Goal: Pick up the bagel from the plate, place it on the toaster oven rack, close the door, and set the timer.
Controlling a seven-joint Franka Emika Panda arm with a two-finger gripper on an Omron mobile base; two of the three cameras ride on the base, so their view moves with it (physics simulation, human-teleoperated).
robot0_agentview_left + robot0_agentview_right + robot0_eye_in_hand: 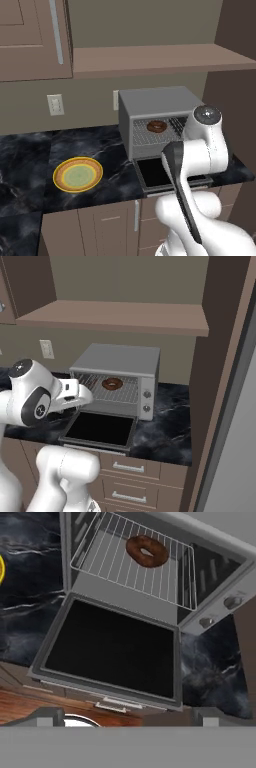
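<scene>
hand view had the bagel (147,551) lying on the rack (115,567) inside the toaster oven (220,587), toward the back. door (112,649) was folded down flat, fully open, glass facing up over the counter (220,672) edge. gripper (127,718) hovered above the door's front edge, fingers spread apart, holding nothing. left base view: plate (78,174) sat bare on the counter, well left of the oven.
</scene>
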